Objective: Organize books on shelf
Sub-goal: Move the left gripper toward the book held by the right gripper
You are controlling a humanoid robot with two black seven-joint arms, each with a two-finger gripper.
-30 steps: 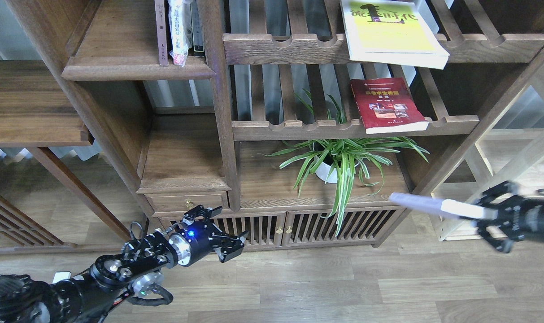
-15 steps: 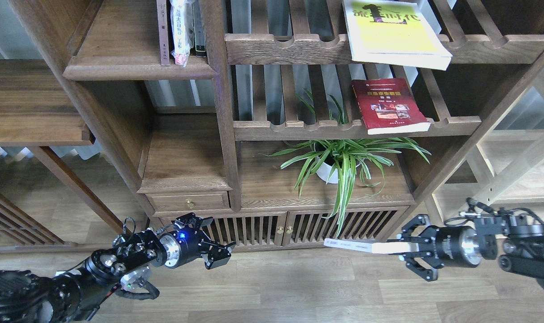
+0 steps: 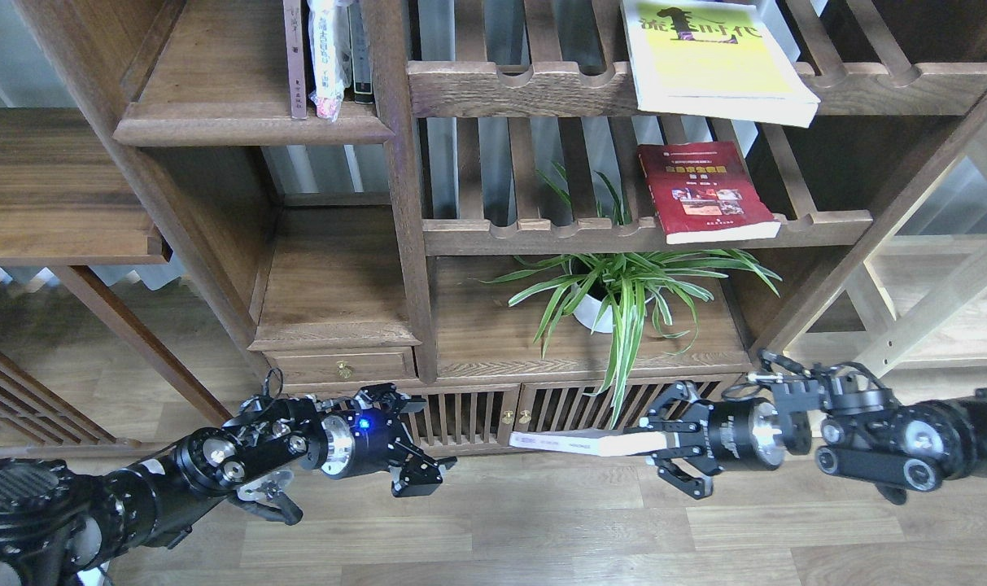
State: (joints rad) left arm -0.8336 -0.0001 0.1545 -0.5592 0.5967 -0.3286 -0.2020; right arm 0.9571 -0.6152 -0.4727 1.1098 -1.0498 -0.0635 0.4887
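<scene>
My right gripper point(image 3: 654, 443) is shut on the pale lavender-white book point(image 3: 574, 444), held flat and edge-on low in front of the cabinet doors, its free end pointing left. My left gripper point(image 3: 430, 437) stands open and empty a short gap to the left of that book end. The yellow-green book point(image 3: 709, 61) lies flat on the upper slatted rack, overhanging its front rail. Flat on the lower slatted rack lies the red book point(image 3: 705, 191). The solid dark shelf point(image 3: 249, 126) is at upper left, with a few upright books point(image 3: 324, 57) at its right end.
A potted spider plant point(image 3: 615, 293) stands on the cabinet top point(image 3: 493, 342), its leaves hanging over the slatted doors point(image 3: 469, 415). A small drawer point(image 3: 342, 368) sits below a lower board. A pale wood unit point(image 3: 932, 301) stands at right. Wooden floor point(image 3: 542, 529) lies below both arms.
My right gripper has swung down and left with the pale book, from the far right to the cabinet doors. My left gripper has dropped slightly and edged right toward the book.
</scene>
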